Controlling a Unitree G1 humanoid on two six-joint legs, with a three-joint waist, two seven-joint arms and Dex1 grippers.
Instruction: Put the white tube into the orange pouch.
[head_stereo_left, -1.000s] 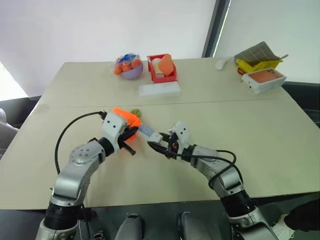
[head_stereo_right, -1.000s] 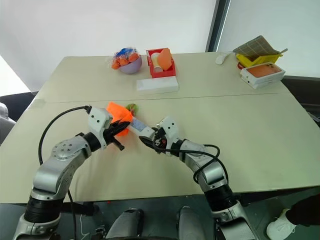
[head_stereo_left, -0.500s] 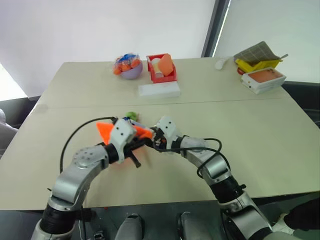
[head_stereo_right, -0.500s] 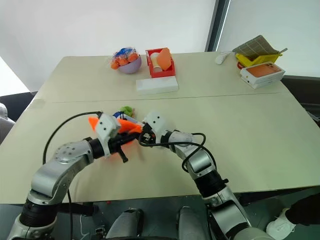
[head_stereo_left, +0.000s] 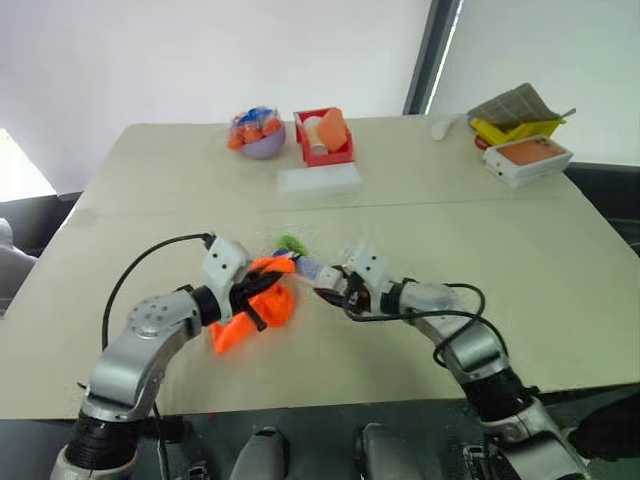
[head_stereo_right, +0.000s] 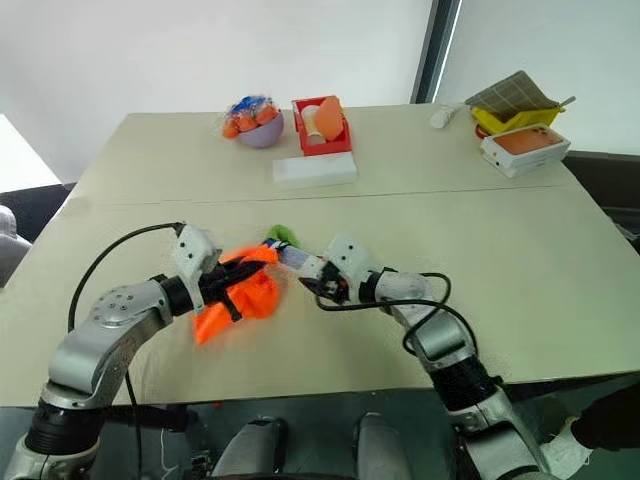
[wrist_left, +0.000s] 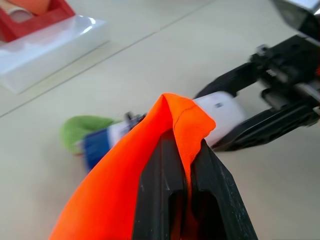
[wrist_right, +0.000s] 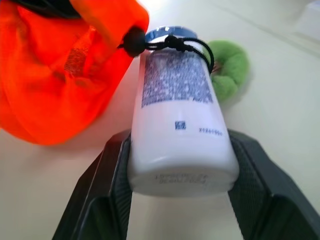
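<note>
Insertion step: the right tool (wrist_right: 176, 200) grips the tube (wrist_right: 180, 120) at its base, cap end aimed at the pouch (head_stereo_left: 258, 305), just above the bench (head_stereo_left: 480, 220). The left tool (wrist_left: 186, 165) is clenched on a fold of pouch fabric. The black cord (wrist_right: 172, 44) loops over the cap. Next, free the cord and find the mouth, which I cannot make out

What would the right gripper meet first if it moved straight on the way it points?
Probably the pouch. The right gripper holds the tube, whose cap end nearly reaches the pouch's edge, with the cord looped across it. Depth is unclear.
</note>
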